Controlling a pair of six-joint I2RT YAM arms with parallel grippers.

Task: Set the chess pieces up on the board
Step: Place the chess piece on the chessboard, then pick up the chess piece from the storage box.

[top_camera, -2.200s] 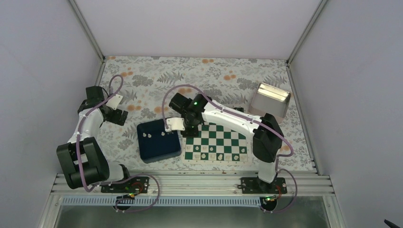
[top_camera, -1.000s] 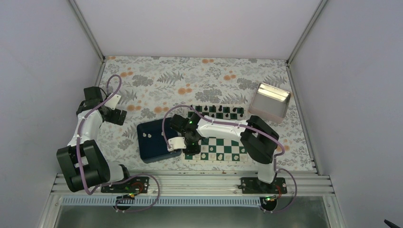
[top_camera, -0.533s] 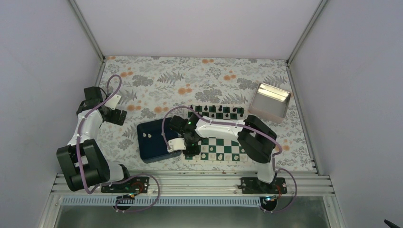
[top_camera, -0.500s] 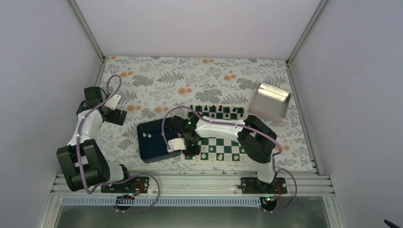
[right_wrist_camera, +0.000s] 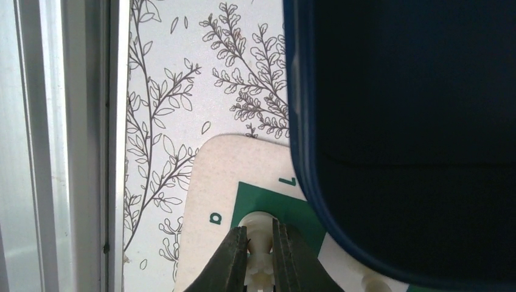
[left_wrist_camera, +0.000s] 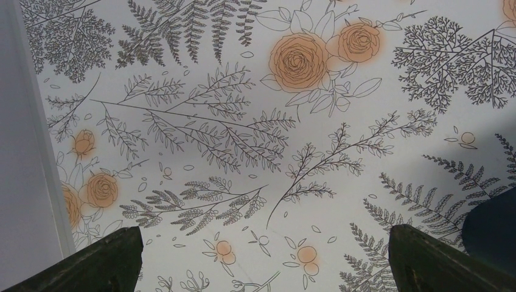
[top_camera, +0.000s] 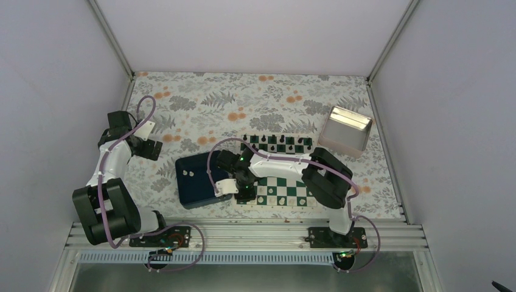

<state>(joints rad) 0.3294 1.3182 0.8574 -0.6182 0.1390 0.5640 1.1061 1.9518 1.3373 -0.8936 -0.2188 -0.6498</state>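
Observation:
The green-and-white board [top_camera: 286, 182] lies right of centre, with its white border [right_wrist_camera: 207, 182] in the right wrist view. Several white chess pieces [top_camera: 274, 198] stand on its near rows. My right gripper [top_camera: 244, 193] is low over the board's near-left corner. There my right gripper [right_wrist_camera: 260, 246] is shut on a white piece with a notched top [right_wrist_camera: 260, 234]. That piece's round base is down at the corner green square. My left gripper [top_camera: 150, 148] is far left, away from the board. In its own view the left gripper [left_wrist_camera: 261, 267] is open over bare floral cloth.
A dark navy tray [top_camera: 198, 179] sits against the board's left edge, and its rim [right_wrist_camera: 304, 152] is close beside my right fingers. Black pieces [top_camera: 277, 141] line the board's far row. A metal tray [top_camera: 347, 129] stands at the back right. The aluminium rail [right_wrist_camera: 67, 146] marks the near edge.
My right arm came down to the board's near-left corner with the white piece. It has barely moved in the last half second. The left arm stayed still.

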